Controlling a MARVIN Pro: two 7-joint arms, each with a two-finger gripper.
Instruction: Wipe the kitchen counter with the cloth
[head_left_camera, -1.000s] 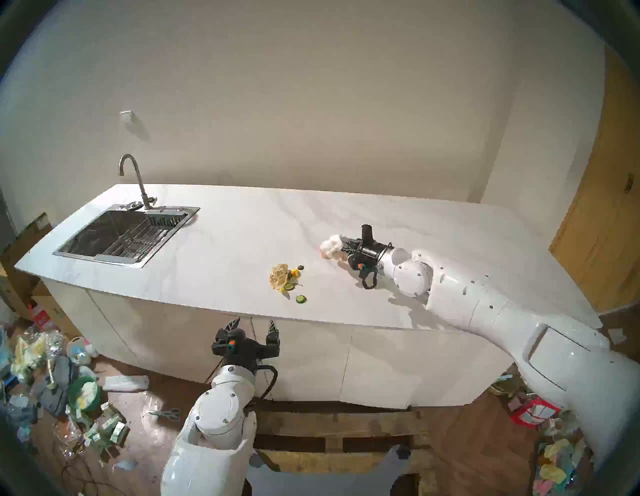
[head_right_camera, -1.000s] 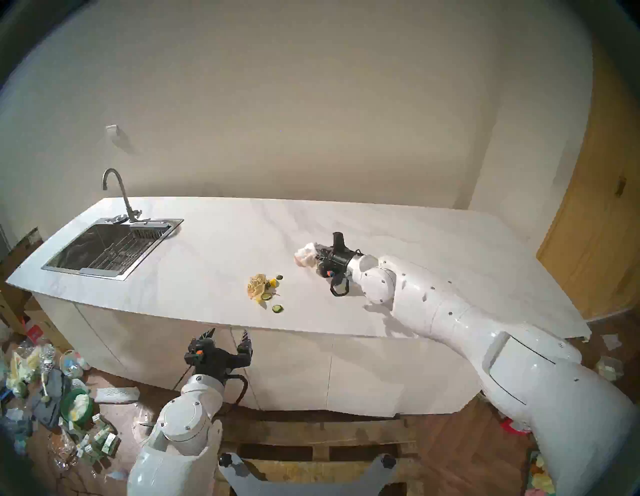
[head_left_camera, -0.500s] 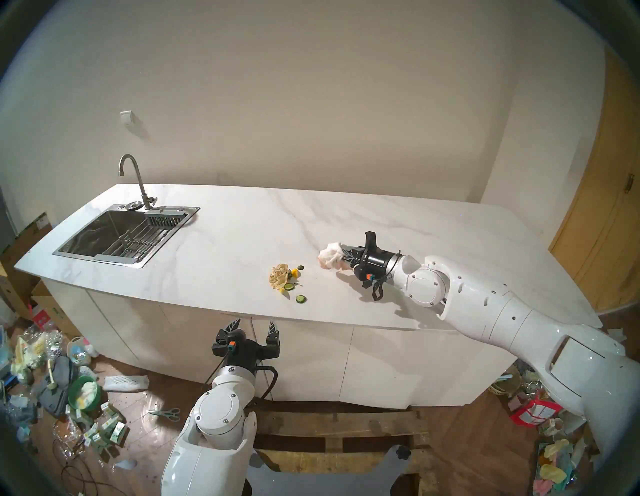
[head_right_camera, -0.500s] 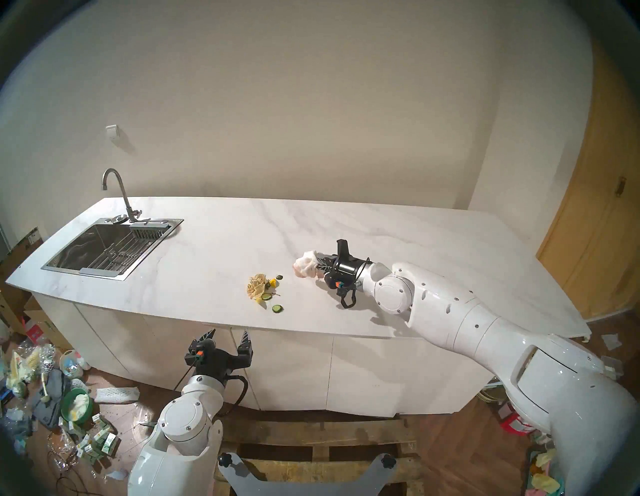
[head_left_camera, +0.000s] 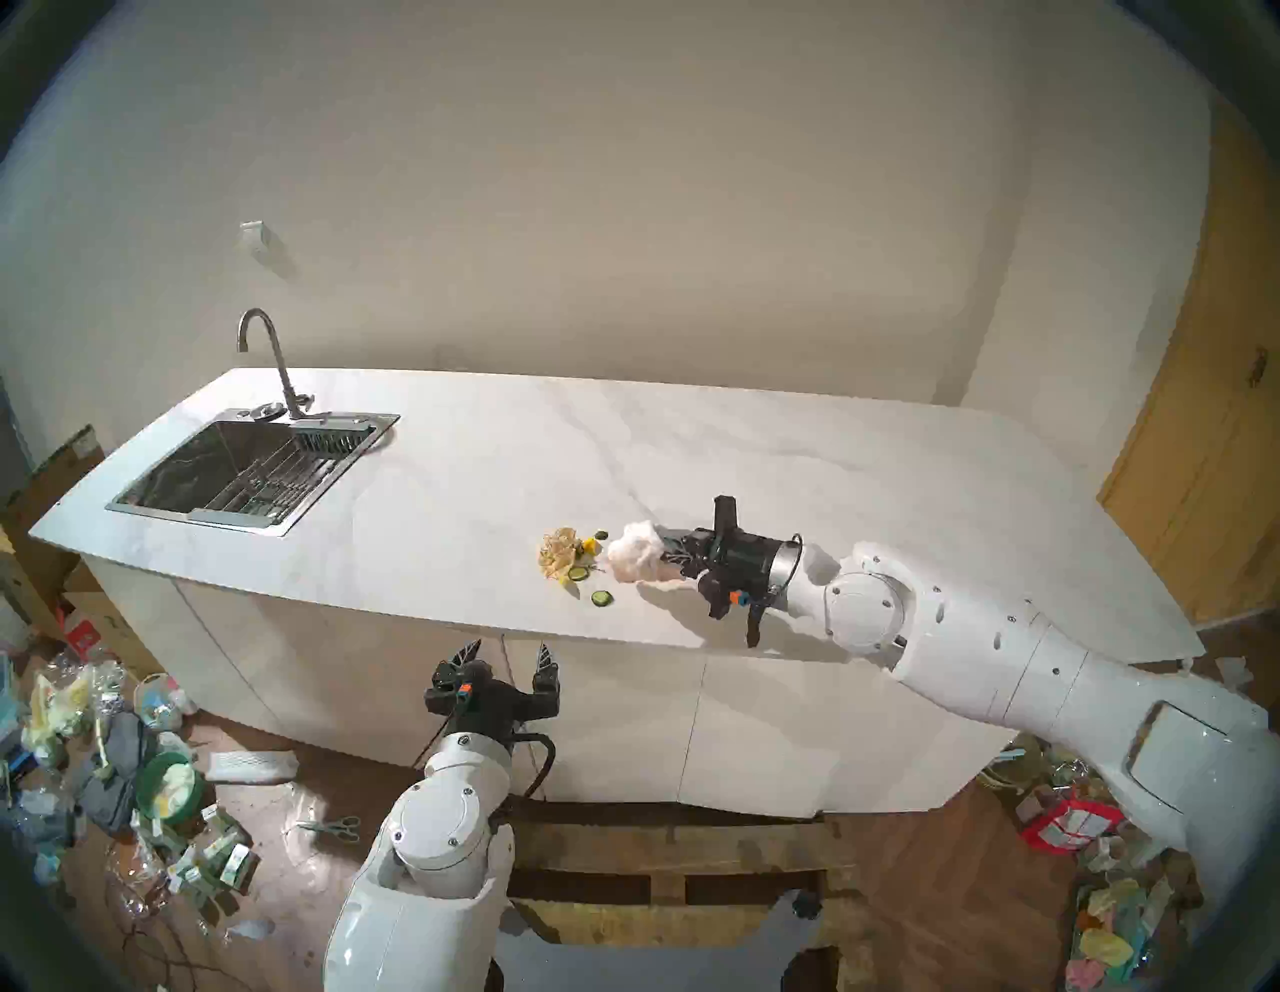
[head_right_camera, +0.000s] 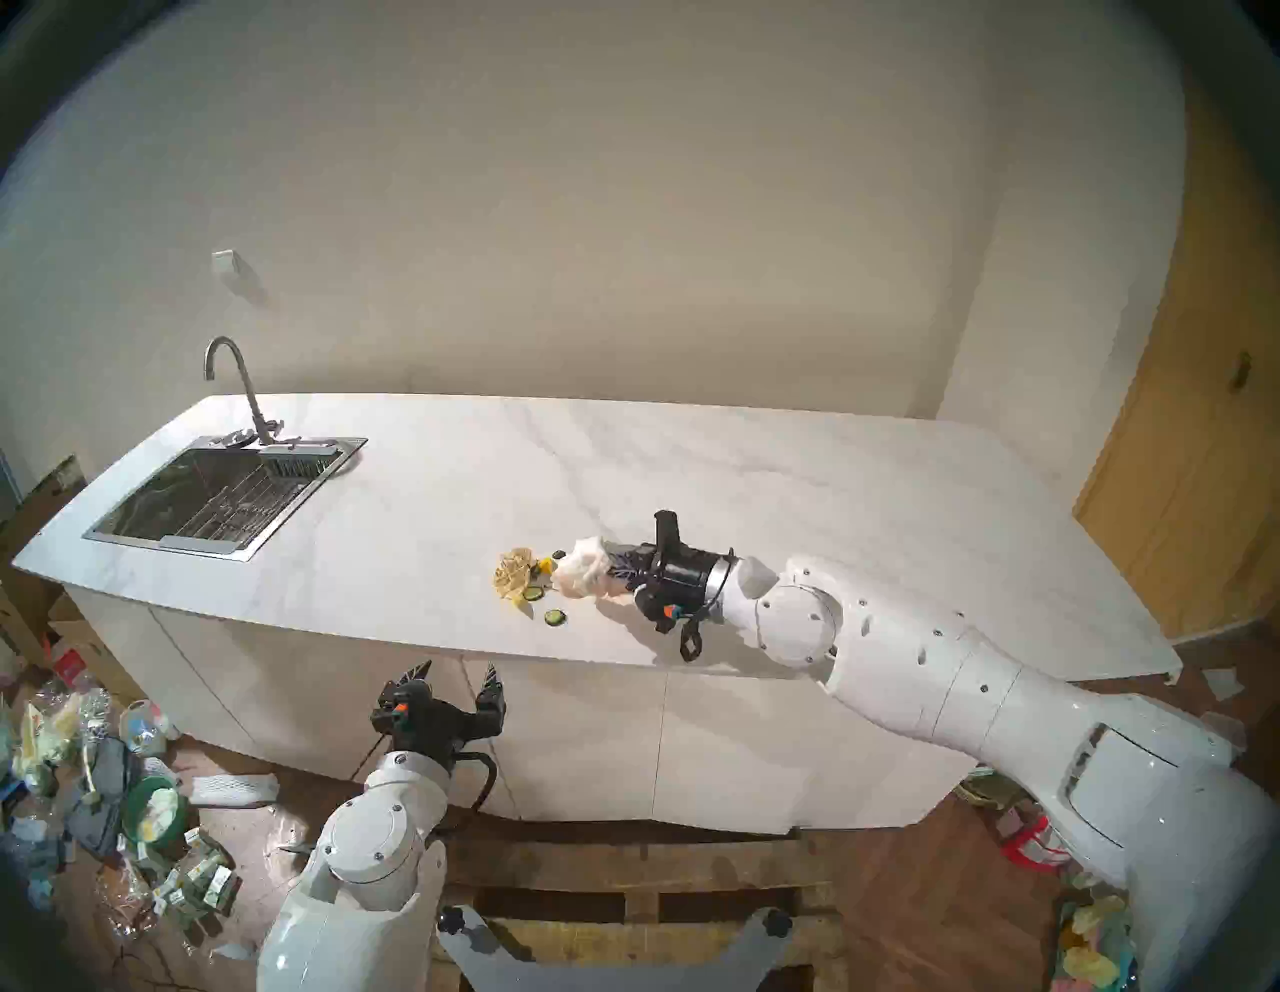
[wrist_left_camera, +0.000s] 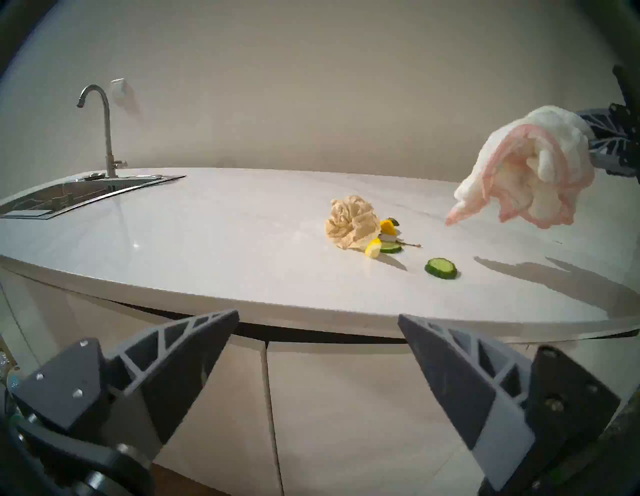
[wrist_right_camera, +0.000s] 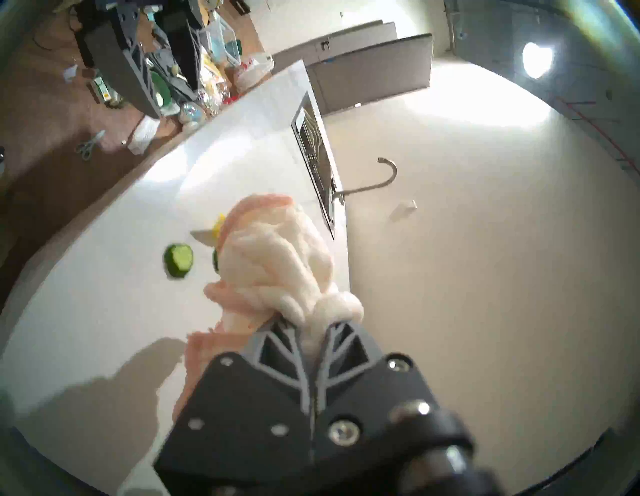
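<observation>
My right claw (head_left_camera: 670, 554) is clamped on the cloth (head_left_camera: 636, 559), a white towel with pale pink edging. In my right wrist view the two fingers (wrist_right_camera: 277, 341) press together with the bunched fabric squeezed between them. The cloth hangs in front of the claw, above the worktop (head_left_camera: 450, 485). In the left wrist view its lowest pink corner hangs clear of the surface.

Just to the left of the cloth, in the head view, lies a small pile of scraps: a crumpled tan paper wad (head_left_camera: 558, 551), yellow pieces (head_left_camera: 589, 546) and cucumber slices (head_left_camera: 602, 597). One slice lies alone, closer to the front edge. The cloth is just beside these scraps, and in my right wrist view it hides part of them.

My left claw (head_left_camera: 504, 651) is held in front of the white cabinet fronts (head_left_camera: 623, 727), below the front edge of the worktop. Its fingers (wrist_left_camera: 194, 350) stand wide apart and hold nothing.

The steel sink (head_left_camera: 242, 471) with its tap (head_left_camera: 267, 353) is at the far left end of the worktop, well apart from the cloth.
</observation>
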